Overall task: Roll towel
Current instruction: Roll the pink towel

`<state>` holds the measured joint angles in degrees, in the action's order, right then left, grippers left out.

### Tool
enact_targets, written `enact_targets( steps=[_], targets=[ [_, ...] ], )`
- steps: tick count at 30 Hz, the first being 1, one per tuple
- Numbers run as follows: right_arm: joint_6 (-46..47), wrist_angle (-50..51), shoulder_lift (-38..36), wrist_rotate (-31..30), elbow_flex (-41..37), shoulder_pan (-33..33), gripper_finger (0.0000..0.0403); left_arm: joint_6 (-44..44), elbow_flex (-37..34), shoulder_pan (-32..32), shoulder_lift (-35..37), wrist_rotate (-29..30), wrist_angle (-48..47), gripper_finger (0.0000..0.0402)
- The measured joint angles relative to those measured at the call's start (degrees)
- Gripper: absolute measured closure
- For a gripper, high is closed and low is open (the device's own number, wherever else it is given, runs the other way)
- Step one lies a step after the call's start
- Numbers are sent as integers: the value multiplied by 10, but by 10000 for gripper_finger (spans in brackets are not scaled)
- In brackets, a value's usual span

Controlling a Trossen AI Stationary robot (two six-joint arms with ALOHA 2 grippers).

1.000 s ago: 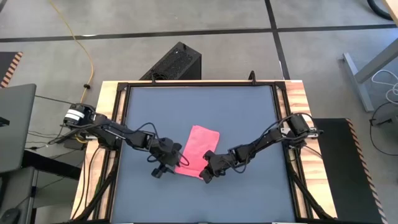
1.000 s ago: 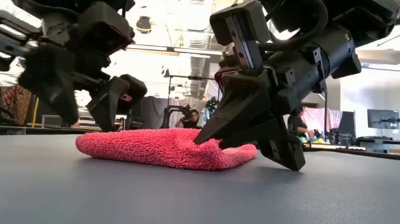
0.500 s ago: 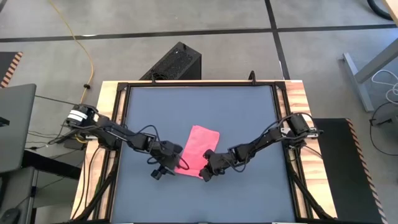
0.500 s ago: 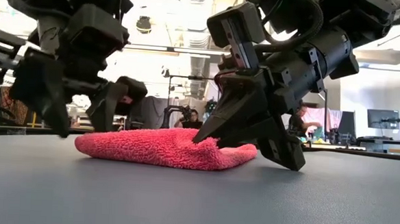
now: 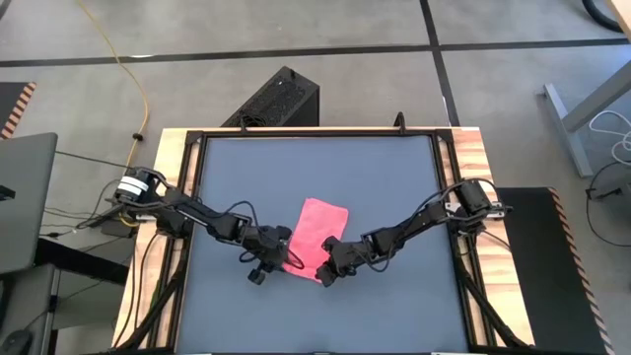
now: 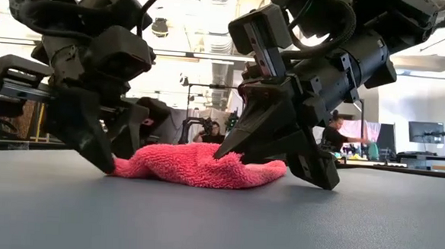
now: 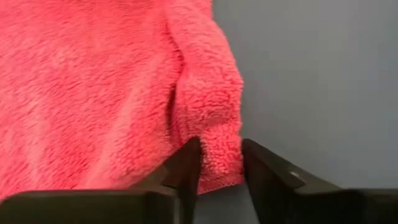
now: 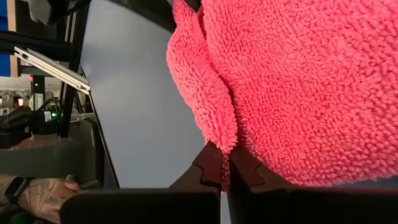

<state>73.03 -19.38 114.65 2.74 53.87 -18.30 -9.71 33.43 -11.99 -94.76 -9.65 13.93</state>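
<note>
The pink towel (image 5: 320, 229) lies flat on the dark grey table (image 5: 394, 177), a little near of its middle, with its length running aslant from near left to far right. My left gripper (image 5: 283, 258) is down at the towel's near left corner and closing on it. My right gripper (image 5: 325, 271) is shut on the near right corner. In the low view the towel (image 6: 197, 165) is rumpled into a ridge beside the left gripper (image 6: 117, 163), and the right gripper (image 6: 229, 151) sits on its other end. My left gripper is closing on a bunched ridge at the towel's near left edge (image 7: 221, 158) between its two fingers (image 7: 186, 168). It slants down from the table's left. The towel stays on the table, wrinkled up by the fingers. My right gripper pinches the towel's near right edge (image 8: 224, 146) between its two fingers (image 8: 245, 171), as a thin fold. It slants down from the table's right. The towel's body rests on the table.
A black box (image 5: 276, 99) stands on the floor beyond the table's far edge. Wooden rails (image 5: 471, 158) frame the tabletop. A person's hand (image 8: 37, 196) shows beside the table in the right wrist view, and people (image 6: 332, 138) are in the room behind.
My left gripper has come down onto the towel's near left edge, and its fingers are closing in from wide apart. The towel's left part, flat before, is now pushed up into wrinkles. Its right end stays as it was.
</note>
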Motion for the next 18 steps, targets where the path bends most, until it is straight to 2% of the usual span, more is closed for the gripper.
enact_targets(
  steps=[3, 5, 13, 18],
  targets=[
    [1, 0, 0, 1, 0, 0, 381, 24, 1, 5, 0, 12, -20, 353],
    [1, 0, 0, 1, 0, 0, 381, 48, 1, 14, 0, -2, -26, 387],
    [35, -2, 0, 4, 0, 1, 381, 129, -1, 83, -1, -195, -45, 400],
    [50, -2, 0, 4, 0, 2, 381, 217, -1, 133, -1, -298, -48, 401]
  ],
)
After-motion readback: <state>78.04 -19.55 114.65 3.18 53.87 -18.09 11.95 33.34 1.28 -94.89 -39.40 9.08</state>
